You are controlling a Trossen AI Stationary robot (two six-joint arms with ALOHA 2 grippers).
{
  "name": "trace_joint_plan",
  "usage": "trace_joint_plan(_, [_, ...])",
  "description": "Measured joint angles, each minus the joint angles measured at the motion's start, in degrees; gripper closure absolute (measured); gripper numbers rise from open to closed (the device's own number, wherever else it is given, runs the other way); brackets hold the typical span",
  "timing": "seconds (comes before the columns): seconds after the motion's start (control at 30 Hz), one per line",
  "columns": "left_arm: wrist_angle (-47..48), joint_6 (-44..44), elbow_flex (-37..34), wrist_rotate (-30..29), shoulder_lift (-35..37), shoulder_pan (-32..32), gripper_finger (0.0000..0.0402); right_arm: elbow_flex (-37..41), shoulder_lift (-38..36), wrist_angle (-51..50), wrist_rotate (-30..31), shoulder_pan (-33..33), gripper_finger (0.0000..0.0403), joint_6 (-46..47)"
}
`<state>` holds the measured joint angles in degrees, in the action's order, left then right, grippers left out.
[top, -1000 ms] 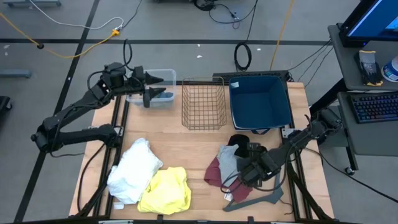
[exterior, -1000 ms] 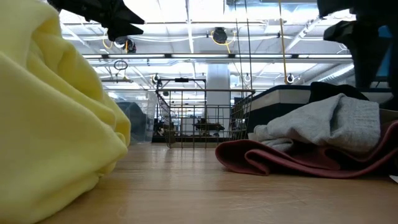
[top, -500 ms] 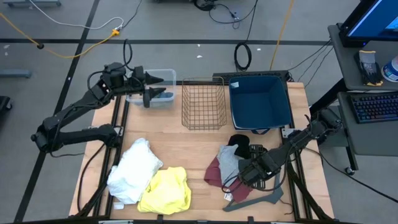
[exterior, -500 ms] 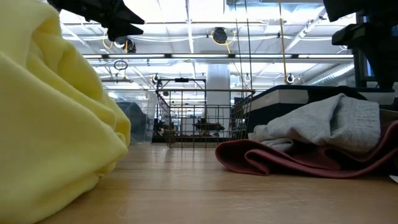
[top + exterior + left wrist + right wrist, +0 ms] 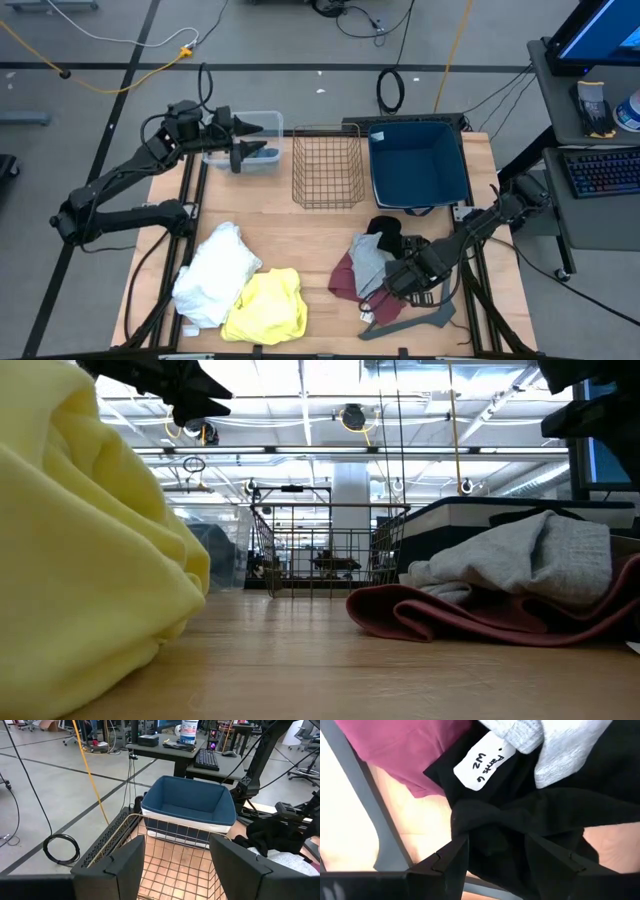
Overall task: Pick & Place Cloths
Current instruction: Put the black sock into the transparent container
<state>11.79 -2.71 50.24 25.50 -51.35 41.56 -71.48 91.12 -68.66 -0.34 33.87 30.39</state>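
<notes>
A white cloth [image 5: 215, 272] and a yellow cloth [image 5: 268, 305] lie at the table's near left. At the near right, a maroon cloth [image 5: 343, 278], a grey cloth [image 5: 368, 258] and a black cloth [image 5: 385, 232] lie in a heap. My right gripper [image 5: 397, 276] points down over this heap, open. Its fingers stand on either side of a bunched fold of the black cloth [image 5: 520, 815], beside a white label [image 5: 482, 765]. My left gripper [image 5: 250, 145] hangs open, with nothing between its fingers, over the clear bin [image 5: 262, 160] at the far left. My right gripper comes from above, with its fingers [image 5: 455, 857] on either side of the black cloth's bunched fold [image 5: 492, 822]. Whether they touch the cloth I cannot tell. The cloth lies on the table, not lifted.
A wire basket [image 5: 297, 170] and a blue bin [image 5: 372, 165] stand side by side at the far edge. A dark grey hanger [image 5: 415, 320] lies near the front edge, right of the heap. Bare wood [image 5: 300, 230] shows mid-table.
My right gripper has tipped at the wrist over the heap and shifted a little along the table. In the low view its dark bulk has drawn up and toward the right. The cloths lie as before.
</notes>
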Motion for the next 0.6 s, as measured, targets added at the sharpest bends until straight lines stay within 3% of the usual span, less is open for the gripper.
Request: trace_joint_plan(0.6, [0.11, 0.67, 0.0, -0.04, 0.0, 0.02, 0.0174, 0.0, -5.47, 6.77, -1.33, 0.0, 0.0218, 1.5])
